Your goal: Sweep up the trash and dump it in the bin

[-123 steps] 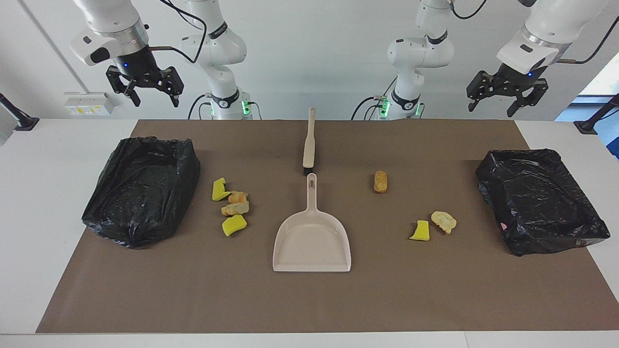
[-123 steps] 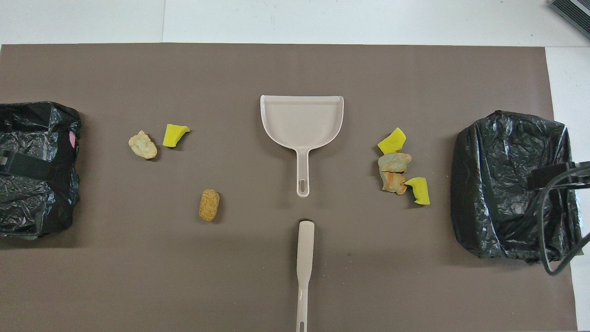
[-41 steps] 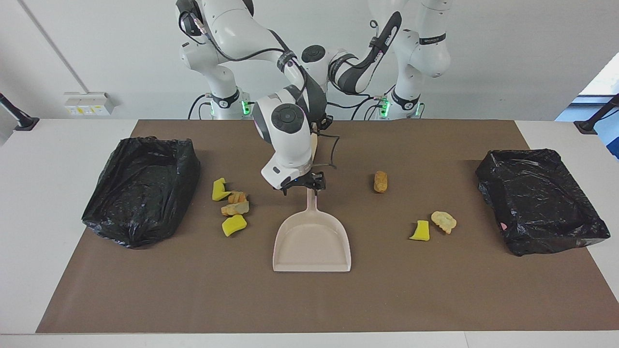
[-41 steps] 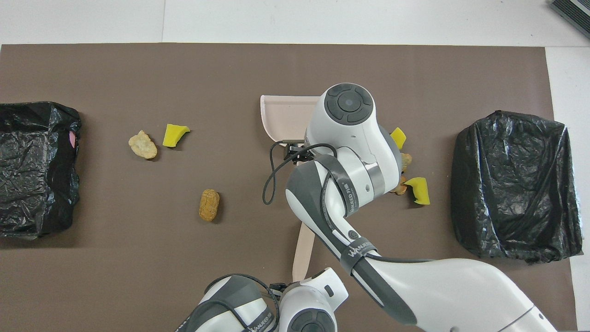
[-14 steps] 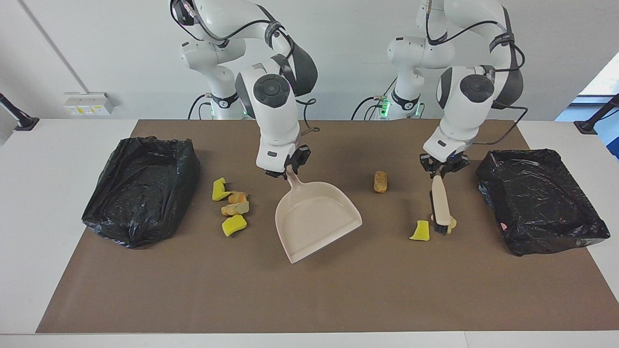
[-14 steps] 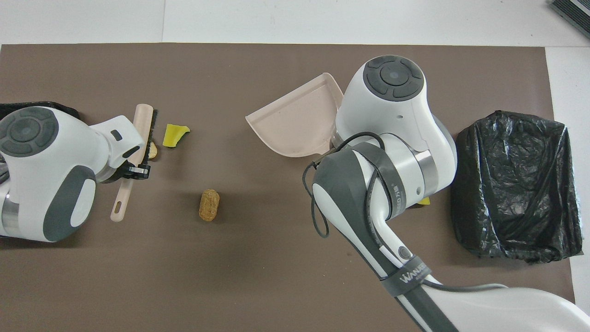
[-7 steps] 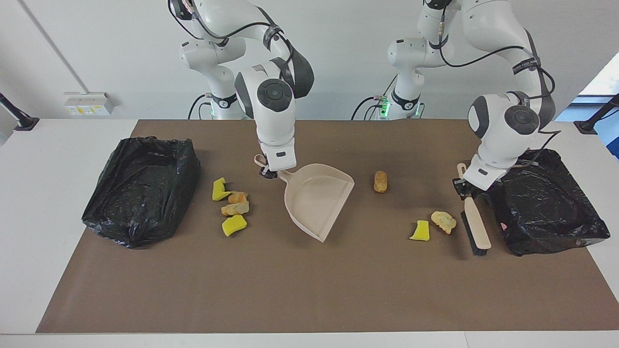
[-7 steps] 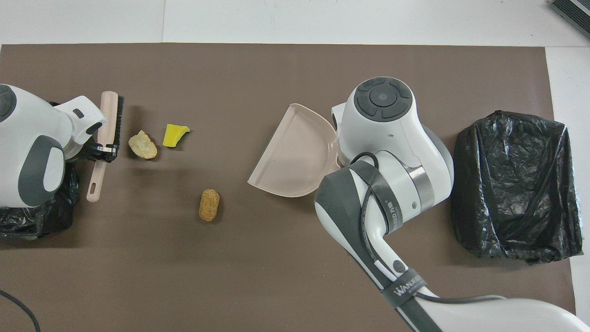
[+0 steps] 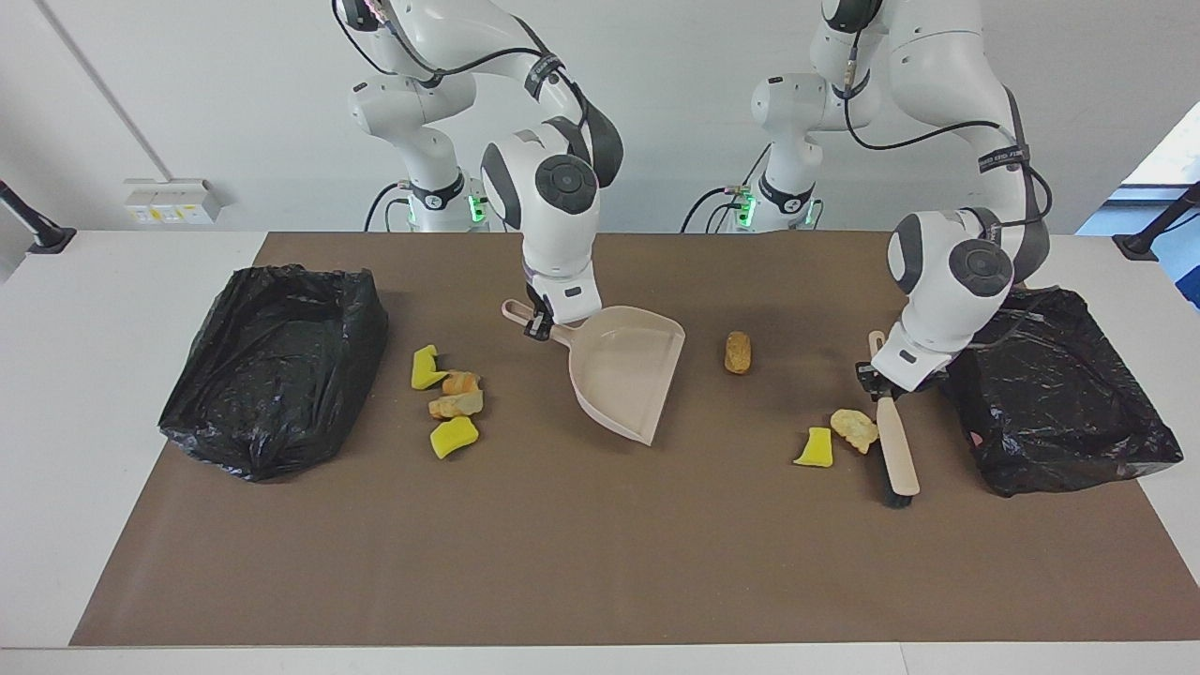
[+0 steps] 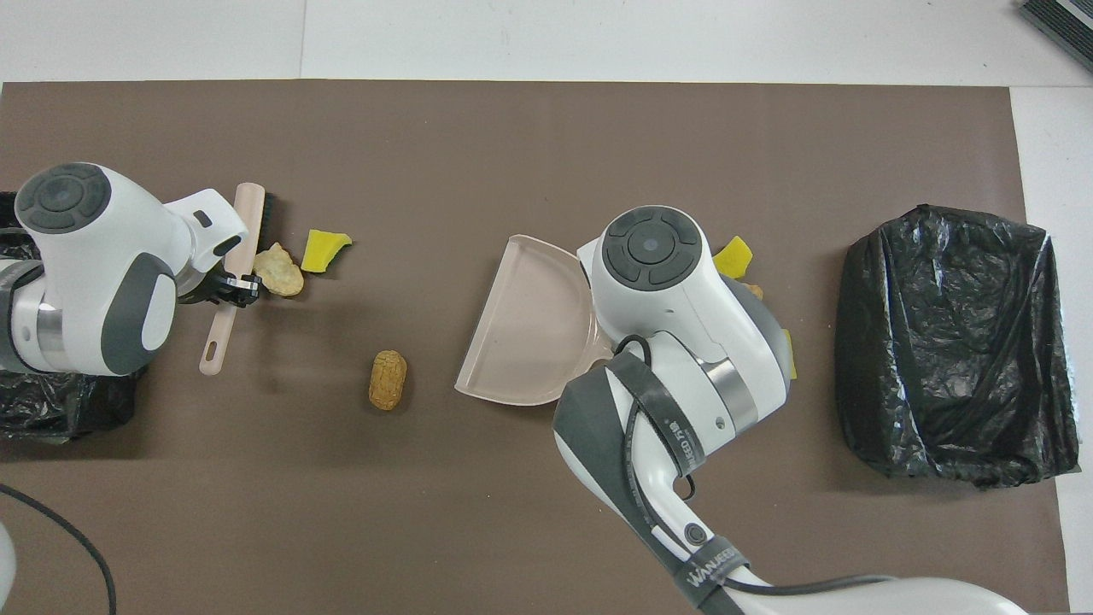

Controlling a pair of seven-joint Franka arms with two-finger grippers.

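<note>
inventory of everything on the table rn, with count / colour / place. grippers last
Trash scraps, left arm's end: 3; yellow wedge, pale tan chunk against the brush bristles, brown chunk nearer the robots.
Trash scraps, right arm's end: 4; two yellow, two tan-brown, clustered beside the bag.
Bin bags: 2, black, one at the right arm's end, one at the left arm's end.
Dustpan: 1, beige, mid-table, mouth toward the left arm's end.
Brush: 1, beige handle, black bristles, beside the tan chunk.
Mat: 1, brown, on the white table.
Right gripper: shut on dustpan handle.
Left gripper: shut on brush handle.
</note>
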